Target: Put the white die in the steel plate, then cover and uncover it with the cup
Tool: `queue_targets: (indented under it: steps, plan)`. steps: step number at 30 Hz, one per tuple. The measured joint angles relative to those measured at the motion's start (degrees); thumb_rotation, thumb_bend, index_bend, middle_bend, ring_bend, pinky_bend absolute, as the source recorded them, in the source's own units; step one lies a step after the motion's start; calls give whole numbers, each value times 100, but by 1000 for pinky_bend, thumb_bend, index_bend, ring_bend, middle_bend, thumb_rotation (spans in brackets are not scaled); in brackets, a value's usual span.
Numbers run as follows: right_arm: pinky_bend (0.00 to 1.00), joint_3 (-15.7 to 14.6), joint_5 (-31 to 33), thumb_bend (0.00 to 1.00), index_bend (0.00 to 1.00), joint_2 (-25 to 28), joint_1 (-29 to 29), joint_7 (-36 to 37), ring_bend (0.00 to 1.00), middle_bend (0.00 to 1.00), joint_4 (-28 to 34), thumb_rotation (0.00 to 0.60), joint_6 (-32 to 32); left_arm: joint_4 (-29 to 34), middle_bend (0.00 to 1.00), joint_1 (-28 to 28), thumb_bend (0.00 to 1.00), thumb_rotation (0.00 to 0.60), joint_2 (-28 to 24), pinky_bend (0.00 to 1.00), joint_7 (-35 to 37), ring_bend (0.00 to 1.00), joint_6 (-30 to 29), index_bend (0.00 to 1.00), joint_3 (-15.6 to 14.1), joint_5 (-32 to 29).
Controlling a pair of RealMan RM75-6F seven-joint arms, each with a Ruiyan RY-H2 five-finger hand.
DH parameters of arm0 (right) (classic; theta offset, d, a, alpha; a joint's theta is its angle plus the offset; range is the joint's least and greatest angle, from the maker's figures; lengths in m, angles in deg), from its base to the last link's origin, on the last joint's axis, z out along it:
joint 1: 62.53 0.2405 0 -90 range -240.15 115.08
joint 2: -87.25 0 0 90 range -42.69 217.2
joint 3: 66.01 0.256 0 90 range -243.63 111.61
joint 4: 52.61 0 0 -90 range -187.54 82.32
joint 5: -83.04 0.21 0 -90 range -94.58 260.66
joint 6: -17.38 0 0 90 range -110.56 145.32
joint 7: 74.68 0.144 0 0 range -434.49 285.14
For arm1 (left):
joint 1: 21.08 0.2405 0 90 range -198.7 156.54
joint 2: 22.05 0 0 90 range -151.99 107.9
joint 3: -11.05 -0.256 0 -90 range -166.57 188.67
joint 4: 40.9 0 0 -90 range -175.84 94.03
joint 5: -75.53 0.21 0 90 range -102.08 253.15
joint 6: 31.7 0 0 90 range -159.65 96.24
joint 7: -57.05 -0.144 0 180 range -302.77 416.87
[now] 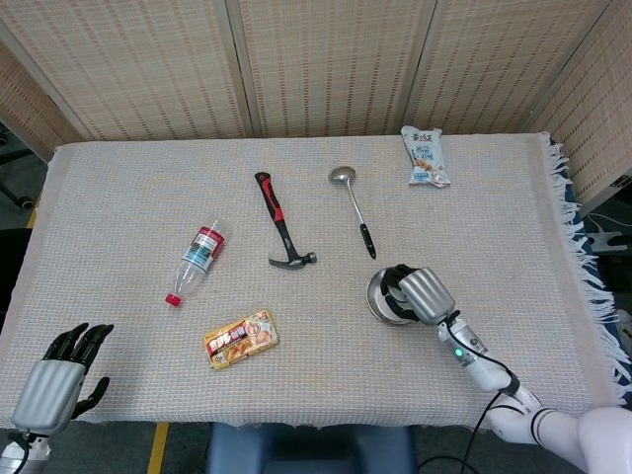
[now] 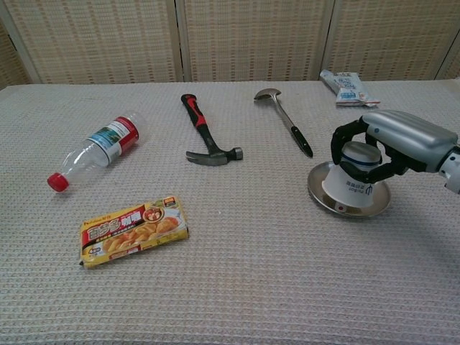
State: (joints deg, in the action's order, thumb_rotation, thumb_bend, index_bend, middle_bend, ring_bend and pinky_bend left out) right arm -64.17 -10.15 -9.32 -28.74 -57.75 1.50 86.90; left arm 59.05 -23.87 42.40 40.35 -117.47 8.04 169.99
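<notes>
The steel plate [image 2: 314, 188] lies right of centre, and most of it is hidden in the head view, where only its left rim [image 1: 374, 294] shows. My right hand [image 2: 392, 140] [image 1: 417, 293] grips a white paper cup [image 2: 351, 188] held mouth-down over the plate. The white die [image 2: 339, 209] peeks out at the cup's lower front edge, in the plate. I cannot tell whether the cup's rim touches the plate. My left hand [image 1: 57, 381] hovers over the table's near left corner, holding nothing, fingers apart.
A plastic bottle [image 2: 97, 149] lies at the left and a boxed curry mix [image 2: 134, 230] in front of it. A hammer [image 2: 203, 136] and a ladle [image 2: 284, 121] lie behind the plate, a snack packet [image 2: 347, 88] at the back right.
</notes>
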Motion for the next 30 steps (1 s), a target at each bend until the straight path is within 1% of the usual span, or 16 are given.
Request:
queue_targets:
  steps: [7, 13, 25, 30]
  plan:
    - [657, -58, -32, 444, 540, -90, 0, 38, 366, 476, -66, 600, 23, 12, 135, 3, 347, 600, -6, 184, 18, 91, -12, 105, 1, 13]
    - [660, -100, -57, 443, 540, -251, 24, 48, 365, 476, -322, 600, -5, 21, 135, 7, 347, 600, -21, 184, 53, 91, -25, 105, 5, 9]
    - [661, -126, -86, 443, 540, -613, 102, -41, 366, 476, -1081, 600, -8, 29, 135, 5, 347, 600, -23, 184, 61, 92, -15, 105, 5, 8]
    - [661, -110, -98, 443, 540, -791, 127, -78, 366, 476, -1558, 600, 90, 27, 135, 4, 346, 600, -21, 184, 46, 91, -8, 105, 4, 4]
